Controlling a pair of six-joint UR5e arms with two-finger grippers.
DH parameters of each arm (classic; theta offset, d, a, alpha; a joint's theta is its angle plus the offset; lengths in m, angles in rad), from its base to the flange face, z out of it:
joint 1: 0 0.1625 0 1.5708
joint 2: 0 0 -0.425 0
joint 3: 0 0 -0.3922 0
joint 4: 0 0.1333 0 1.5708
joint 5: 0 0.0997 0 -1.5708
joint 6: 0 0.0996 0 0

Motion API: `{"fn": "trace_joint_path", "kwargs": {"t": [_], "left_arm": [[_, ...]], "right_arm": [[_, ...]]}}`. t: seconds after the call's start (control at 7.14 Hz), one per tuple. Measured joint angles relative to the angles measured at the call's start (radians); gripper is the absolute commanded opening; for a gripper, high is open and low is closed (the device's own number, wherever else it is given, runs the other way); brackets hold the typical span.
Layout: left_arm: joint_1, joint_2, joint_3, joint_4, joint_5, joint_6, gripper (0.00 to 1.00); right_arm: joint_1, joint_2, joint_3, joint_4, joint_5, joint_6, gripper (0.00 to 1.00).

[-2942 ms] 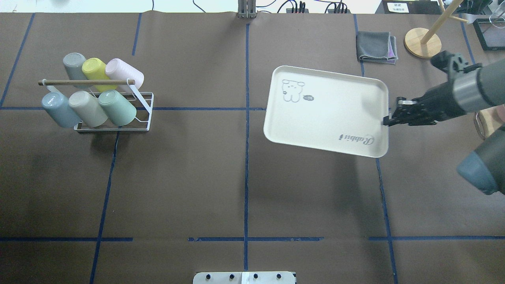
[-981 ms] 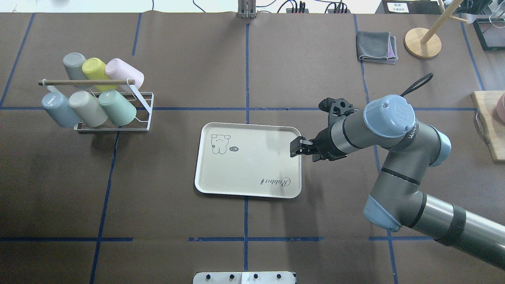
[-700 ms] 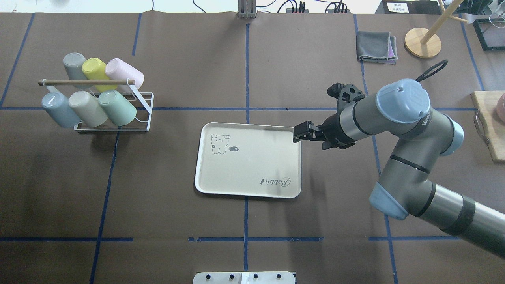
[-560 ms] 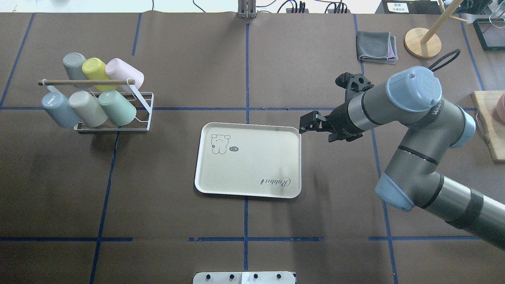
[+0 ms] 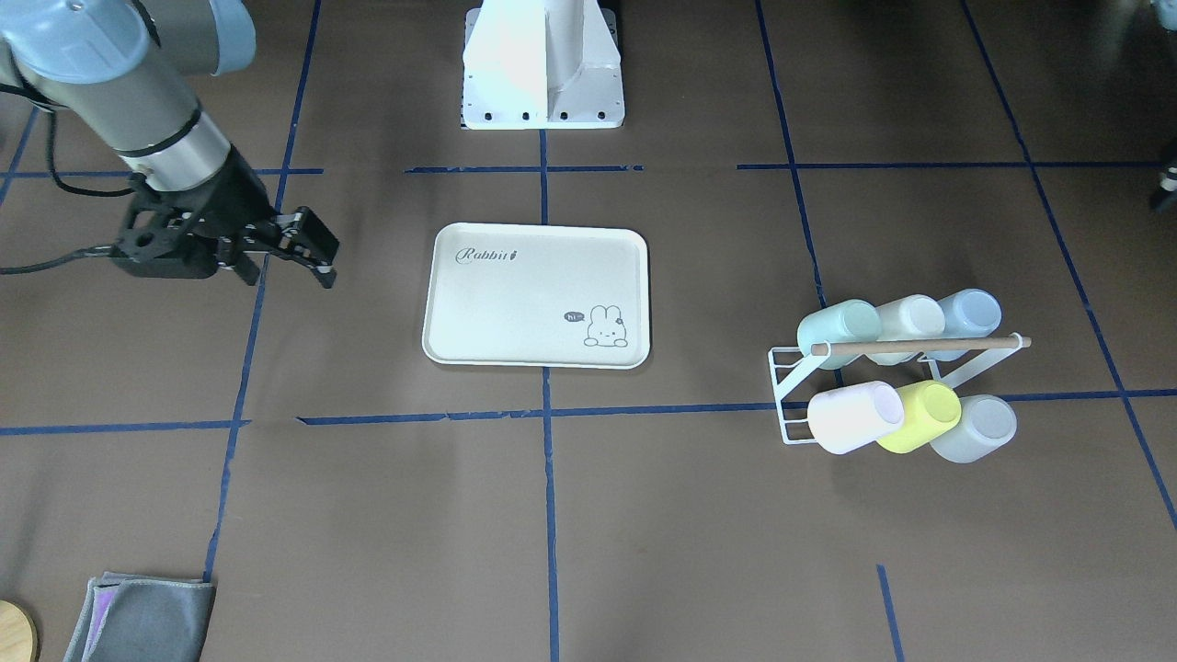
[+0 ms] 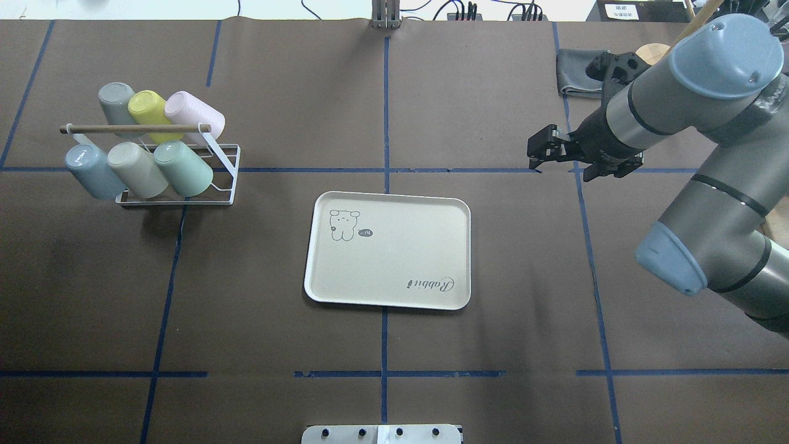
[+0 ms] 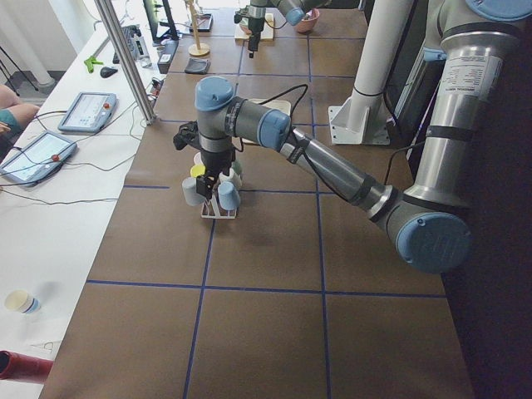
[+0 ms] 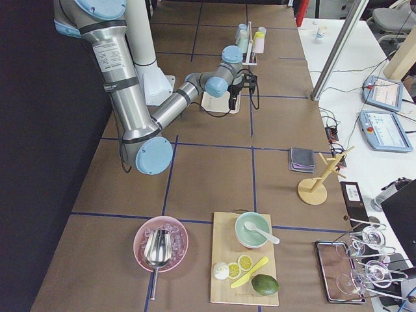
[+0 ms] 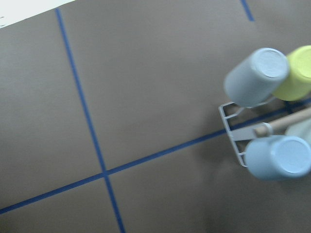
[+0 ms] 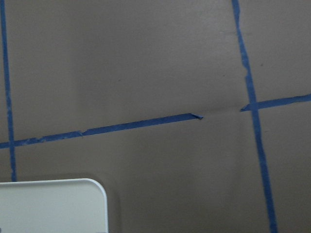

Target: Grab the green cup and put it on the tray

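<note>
Nearest, at the bottom edge of the overhead view, a pale base plate (image 6: 382,435), cut off by the frame.

Next, at centre, the tray (image 6: 388,271), flat on the brown table (image 6: 246,320). Bunny drawing toward its upper left, "Rabbit" script toward its lower right. In the right wrist view only one rounded corner, lower left, the rest cut off.

Farther, upper left, the rack (image 6: 135,129), with six cups lying tilted in two rows. Green cup (image 6: 185,168) in the nearer row, at the end closest to the tray, just beside the cream cup (image 6: 137,169) and well apart from the tray. In the front-facing view, its lower edge crossed by the rack's wooden rod.

At about the same depth, upper right, the right gripper (image 6: 534,157), apart from the tray, beyond its far right corner. Fingers spread, nothing between them.

Left gripper (image 7: 204,176) clear only in the left side view, overlapping the rack there and hiding several cups. Fingers spread. In the left wrist view, rack cut off by the right edge, with only a yellow cup (image 9: 301,73), two bluish ones and part of the cream one showing.

Farthest, upper right of the overhead view, a grey cloth (image 6: 570,71), partly hidden behind the right arm.
</note>
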Motion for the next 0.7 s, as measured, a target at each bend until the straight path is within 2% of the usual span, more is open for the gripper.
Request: {"fn": "trace_joint_path", "kwargs": {"t": [0.28,0.42,0.7], "left_arm": [[0.166,-0.09,-0.149,0.2,0.273,0.0,1.0],[0.258,-0.167,-0.183,0.296,0.424,0.0,1.0],[0.467,-0.239,-0.223,0.368,0.731,0.002,1.0]], "right_arm": [[0.062,-0.056,0.036,-0.073,0.004,-0.161,1.0],[0.085,-0.081,0.04,-0.081,0.005,-0.212,1.0],[0.134,-0.126,0.038,-0.08,0.029,-0.28,1.0]]}}
